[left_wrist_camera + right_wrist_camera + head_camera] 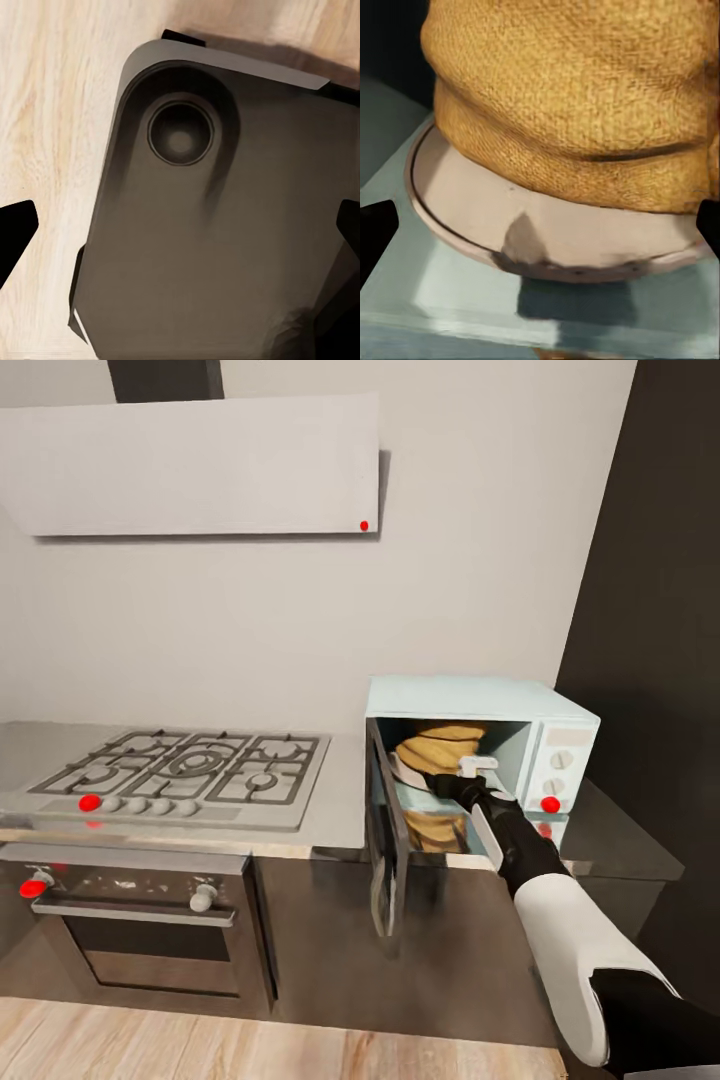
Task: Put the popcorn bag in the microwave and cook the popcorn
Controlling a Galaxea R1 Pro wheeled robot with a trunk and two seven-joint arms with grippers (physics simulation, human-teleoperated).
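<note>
The mint-blue microwave (562,732) stands on the grey countertop (338,805) with its dark glass door (386,840) swung wide open. Inside it the tan popcorn bag (442,744) rests upright on the pale round turntable plate (472,199). In the right wrist view the bag (577,97) looms close. My right gripper (478,768) is at the mouth of the cavity, just in front of the bag, open, its dark fingertips (376,229) spread wide and touching nothing. My left gripper (181,232) is open and hangs over my own dark base (225,225).
A gas hob (190,765) sits in the countertop left of the microwave, above a built-in oven (140,920). A white hood (200,465) hangs on the wall. A tall dark panel (660,610) rises right of the microwave. Wooden floor (60,112) lies below.
</note>
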